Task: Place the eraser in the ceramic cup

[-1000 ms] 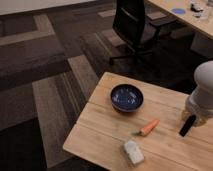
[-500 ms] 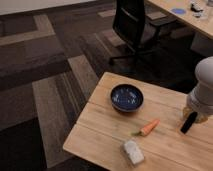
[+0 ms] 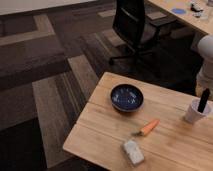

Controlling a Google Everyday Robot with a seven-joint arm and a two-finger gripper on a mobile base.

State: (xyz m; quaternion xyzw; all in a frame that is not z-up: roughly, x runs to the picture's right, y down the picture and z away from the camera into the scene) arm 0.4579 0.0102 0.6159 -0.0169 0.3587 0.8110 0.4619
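Cup first: the ceramic cup (image 3: pixel 193 113) stands upright near the right edge of the wooden table (image 3: pixel 100 135), and the eraser (image 3: pixel 203 99) is inside it, standing on end with its upper half poking above the rim and leaning slightly to the right. The dark blue bowl (image 3: pixel 126 97) sits toward the table's far side, well apart from the cup, with only pale specks showing on its inner surface. Half a second ago the robot's pale arm covered the spot where the cup now shows, with the black bar hanging low at the table's right; now that bulk has drawn back toward the right edge, so the gripper (image 3: pixel 205 80) is behind and above the cup, apart from the eraser, and whether it is open or closed cannot be told. A carrot (image 3: pixel 149 127) lies slantwise between bowl and cup, and a pale whitish block (image 3: pixel 133 151) lies near the front edge. A black office chair (image 3: pixel 133 25) stands on the striped carpet behind the table.
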